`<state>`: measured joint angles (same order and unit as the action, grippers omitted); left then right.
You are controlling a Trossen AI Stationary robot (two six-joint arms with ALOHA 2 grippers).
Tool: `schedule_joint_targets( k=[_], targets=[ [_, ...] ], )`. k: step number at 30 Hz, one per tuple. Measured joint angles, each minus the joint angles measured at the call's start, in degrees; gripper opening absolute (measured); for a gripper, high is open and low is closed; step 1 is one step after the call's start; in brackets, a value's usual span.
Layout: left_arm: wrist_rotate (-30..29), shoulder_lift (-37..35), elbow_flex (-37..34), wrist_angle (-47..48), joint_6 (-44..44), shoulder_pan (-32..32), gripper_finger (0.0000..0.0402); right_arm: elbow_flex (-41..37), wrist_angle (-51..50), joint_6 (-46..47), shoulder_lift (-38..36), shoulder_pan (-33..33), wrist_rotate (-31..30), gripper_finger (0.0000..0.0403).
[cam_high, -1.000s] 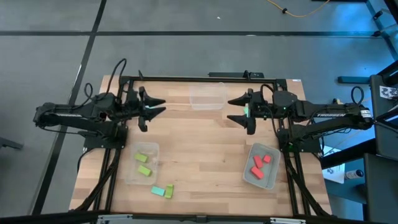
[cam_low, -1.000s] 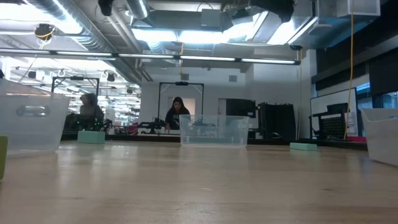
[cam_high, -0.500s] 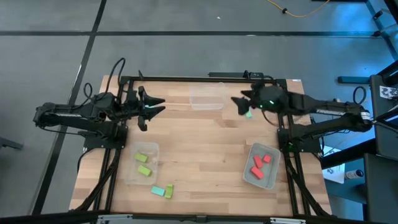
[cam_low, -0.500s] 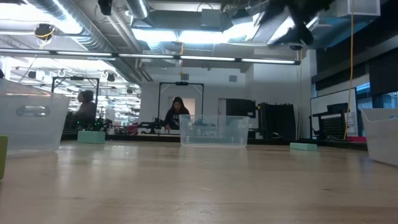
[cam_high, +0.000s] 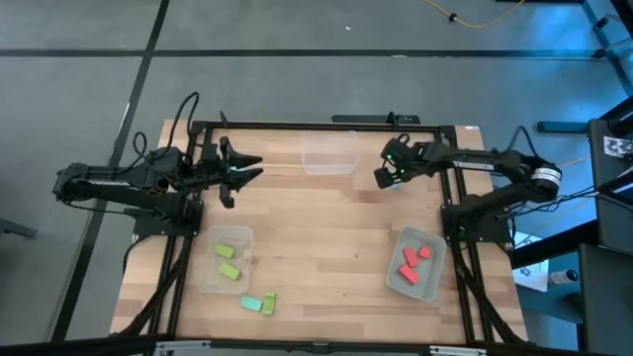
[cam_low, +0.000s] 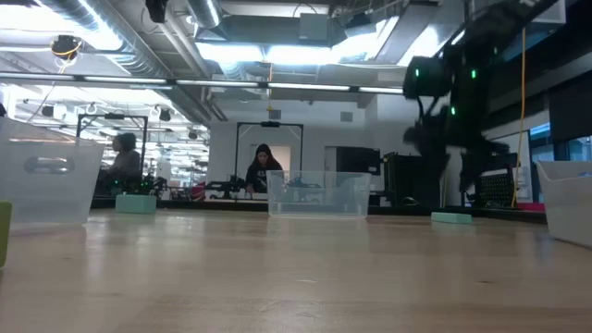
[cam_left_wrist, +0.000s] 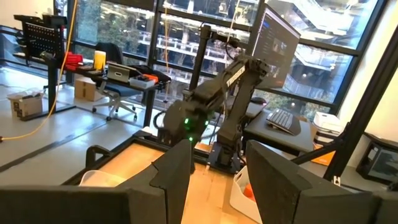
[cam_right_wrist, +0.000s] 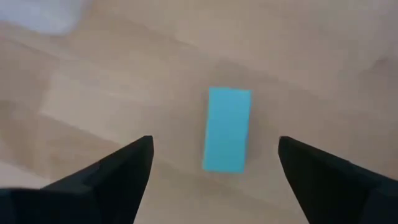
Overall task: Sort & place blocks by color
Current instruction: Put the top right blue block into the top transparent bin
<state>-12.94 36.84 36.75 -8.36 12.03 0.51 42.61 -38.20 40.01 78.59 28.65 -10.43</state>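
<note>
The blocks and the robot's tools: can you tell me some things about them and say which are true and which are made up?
1. The right tool is open above a teal block lying on the table. True.
2. The right tool is squeezing that teal block. False: its two fingers stand wide apart on either side, not touching it.
3. The red blocks lie in the bin on the right. True.
4. The clear bin at the back is full of green blocks. False: no blocks show in it; green blocks lie in the left bin.
5. The left tool is carrying a red block. False: nothing red is in it.
</note>
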Motion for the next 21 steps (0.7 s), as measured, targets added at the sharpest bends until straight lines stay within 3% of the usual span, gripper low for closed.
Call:
schedule_joint_targets(
  k=[8,21],
  targets=[
    [-1.5,0.0,0.0,0.0,0.0,0.0,0.0147,-4.4,11.5,-0.2,4.9,2.3,0.0,0.0347],
    [-3.1,0.0,0.0,-0.1,0.0,0.0,0.0147,-4.2,11.2,-0.2,9.9,2.3,0.0,0.0342]
  ],
)
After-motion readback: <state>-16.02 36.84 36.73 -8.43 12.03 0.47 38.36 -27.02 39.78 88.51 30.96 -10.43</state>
